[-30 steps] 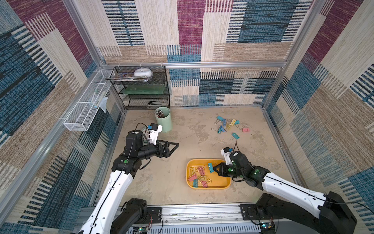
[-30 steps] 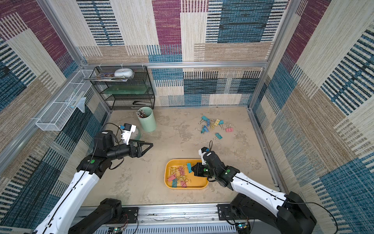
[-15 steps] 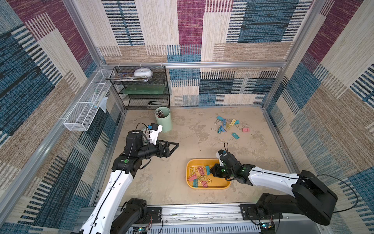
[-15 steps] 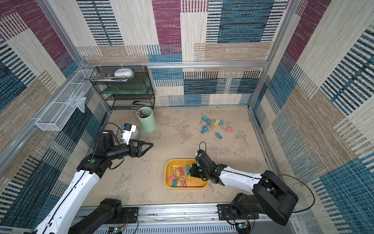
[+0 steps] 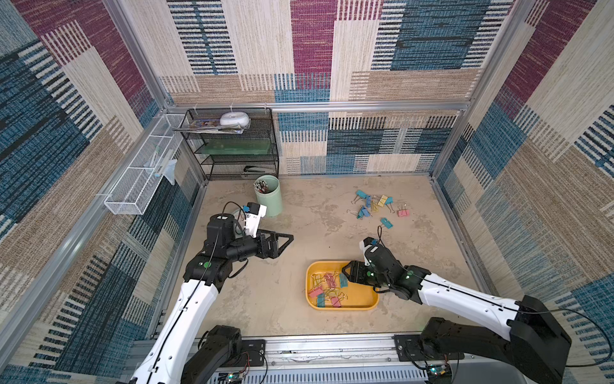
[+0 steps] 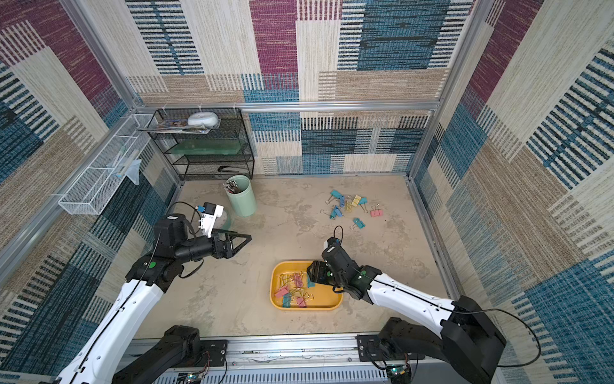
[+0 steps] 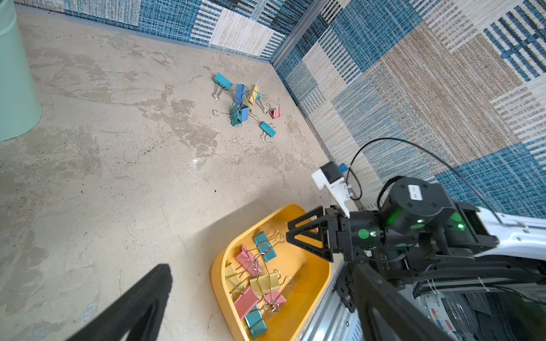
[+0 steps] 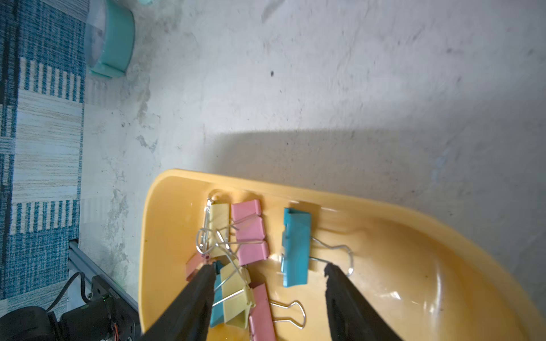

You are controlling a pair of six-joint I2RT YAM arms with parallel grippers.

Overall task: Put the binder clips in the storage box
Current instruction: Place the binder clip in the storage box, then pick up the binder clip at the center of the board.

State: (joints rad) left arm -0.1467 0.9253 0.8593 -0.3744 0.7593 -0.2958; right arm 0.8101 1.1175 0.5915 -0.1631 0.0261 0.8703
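- The right gripper (image 8: 269, 270) has just let go: its jaws are apart, and the teal clip (image 8: 295, 248) it carried now lies in the yellow box (image 5: 308, 282).
- That's one more delivered; loose clips (image 5: 375, 206) wait on the table (image 5: 315, 226), at one o'clock from the box.
- The box holds a pink, yellow and teal tangle.
- The left gripper (image 5: 286, 237) hangs wide apart and empty at ten o'clock.
- The green cup (image 5: 269, 199) holds what look like pens.
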